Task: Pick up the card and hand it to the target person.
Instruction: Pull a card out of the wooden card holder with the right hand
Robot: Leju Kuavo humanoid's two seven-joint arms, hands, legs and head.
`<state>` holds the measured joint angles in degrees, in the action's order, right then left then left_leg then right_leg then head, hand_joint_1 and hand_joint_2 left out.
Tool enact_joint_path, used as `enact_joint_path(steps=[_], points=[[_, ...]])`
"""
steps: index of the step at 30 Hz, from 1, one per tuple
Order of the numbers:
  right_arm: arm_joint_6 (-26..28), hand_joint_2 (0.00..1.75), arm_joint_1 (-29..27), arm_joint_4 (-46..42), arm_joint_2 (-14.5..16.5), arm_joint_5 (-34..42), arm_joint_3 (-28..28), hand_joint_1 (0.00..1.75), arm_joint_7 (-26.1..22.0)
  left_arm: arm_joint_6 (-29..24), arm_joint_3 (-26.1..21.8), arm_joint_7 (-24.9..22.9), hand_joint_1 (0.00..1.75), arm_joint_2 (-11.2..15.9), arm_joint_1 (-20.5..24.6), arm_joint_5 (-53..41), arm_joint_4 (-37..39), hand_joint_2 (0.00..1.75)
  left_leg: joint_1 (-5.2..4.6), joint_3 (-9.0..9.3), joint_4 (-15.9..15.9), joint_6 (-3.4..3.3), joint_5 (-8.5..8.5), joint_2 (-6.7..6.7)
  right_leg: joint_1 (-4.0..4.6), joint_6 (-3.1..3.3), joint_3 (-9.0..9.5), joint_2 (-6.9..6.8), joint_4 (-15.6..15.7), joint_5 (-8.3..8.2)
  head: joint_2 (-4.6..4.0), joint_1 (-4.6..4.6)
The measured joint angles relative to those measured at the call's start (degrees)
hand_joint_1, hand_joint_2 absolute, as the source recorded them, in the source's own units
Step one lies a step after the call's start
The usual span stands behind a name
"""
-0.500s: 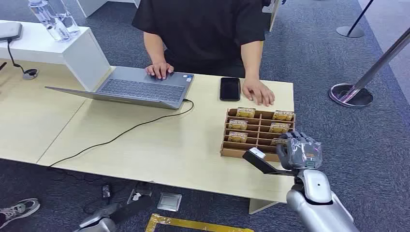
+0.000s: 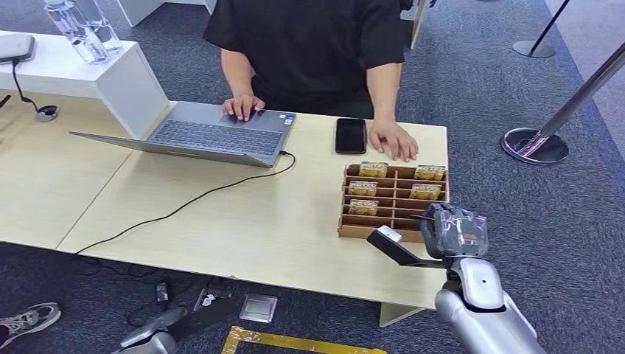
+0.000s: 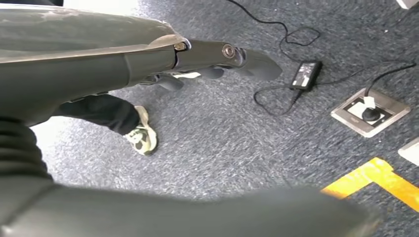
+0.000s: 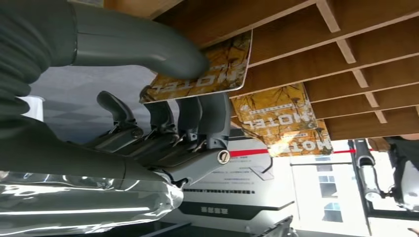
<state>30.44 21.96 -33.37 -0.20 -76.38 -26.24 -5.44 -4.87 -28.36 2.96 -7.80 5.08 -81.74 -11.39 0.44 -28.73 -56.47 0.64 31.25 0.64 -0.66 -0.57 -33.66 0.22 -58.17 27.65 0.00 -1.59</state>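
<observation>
Right hand (image 2: 455, 230): at the table's near right corner, over the organiser's nearest right compartment, thumb and fingers (image 4: 210, 116) pinching one card (image 4: 207, 74) partly drawn from its slot. Card: thin, printed, glossy; judged light, fairly stiff, slippery on its faces, best taken by the exposed edge with thumb opposed to fingers. Left hand (image 3: 217, 57): hanging low beside the floor, fingers loosely extended, holding nothing. Wooden organiser (image 2: 345, 221): gridded slots near the table's right edge, several holding similar cards, one (image 4: 284, 121) in the neighbouring slot. Beyond: phone (image 2: 351, 136), laptop (image 2: 214, 133), person (image 2: 309, 44) seated at the far edge.
</observation>
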Motion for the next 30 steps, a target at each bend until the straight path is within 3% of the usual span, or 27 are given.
enact_joint_path(steps=[5, 13, 22, 25, 30], points=[[0.26, 1.75, 0.07, 0.06, 0.13, 0.32, 0.00, 1.62, -0.24, -1.67, 0.02, 0.25, 0.00, 0.00, 0.00, 0.00, 0.00, 1.75, 0.00, -0.01, 0.00, 0.00, 0.00, 0.00, 0.00, 0.00, -0.01, 0.00, -0.01, 0.00, 0.00, -0.01], [0.76, 1.75, 0.05, 0.02, 0.40, 2.93, 0.13, 1.62, -1.87, -2.31, -0.03, -0.23, 0.00, 0.00, 0.00, 0.94, 0.00, 1.75, 0.00, -0.02, 0.00, 0.00, 0.00, 0.00, 0.00, 0.00, -0.01, 0.00, 0.00, 0.00, 0.00, 0.00], [5.22, 1.75, -0.30, -5.68, 2.70, 19.05, 3.62, 1.62, -13.56, -1.82, -0.16, -0.44, 0.00, 0.00, 0.01, 1.97, 0.00, 1.75, 0.00, -0.02, 0.00, 0.00, 0.00, 0.00, 0.00, 0.00, -0.03, 0.01, -0.02, 0.00, 0.00, -0.02], [8.69, 1.75, -1.05, -11.32, 4.21, 25.97, 5.46, 1.62, -19.63, -1.74, -0.18, -0.45, 0.00, 0.00, 0.04, 1.97, 0.00, 1.75, 0.00, -0.03, 0.00, 0.00, 0.00, -0.01, 0.00, 0.00, -0.04, 0.01, -0.03, 0.00, 0.00, -0.01], [9.56, 1.75, -2.80, -22.06, 8.30, 29.78, 9.68, 1.62, -28.11, -1.71, -0.18, -0.41, 0.00, 0.00, 0.22, 1.92, 0.00, 1.75, 0.00, -0.03, 0.01, 0.01, 0.00, -0.01, 0.00, 0.01, -0.06, 0.02, -0.04, 0.01, 0.00, 0.00]])
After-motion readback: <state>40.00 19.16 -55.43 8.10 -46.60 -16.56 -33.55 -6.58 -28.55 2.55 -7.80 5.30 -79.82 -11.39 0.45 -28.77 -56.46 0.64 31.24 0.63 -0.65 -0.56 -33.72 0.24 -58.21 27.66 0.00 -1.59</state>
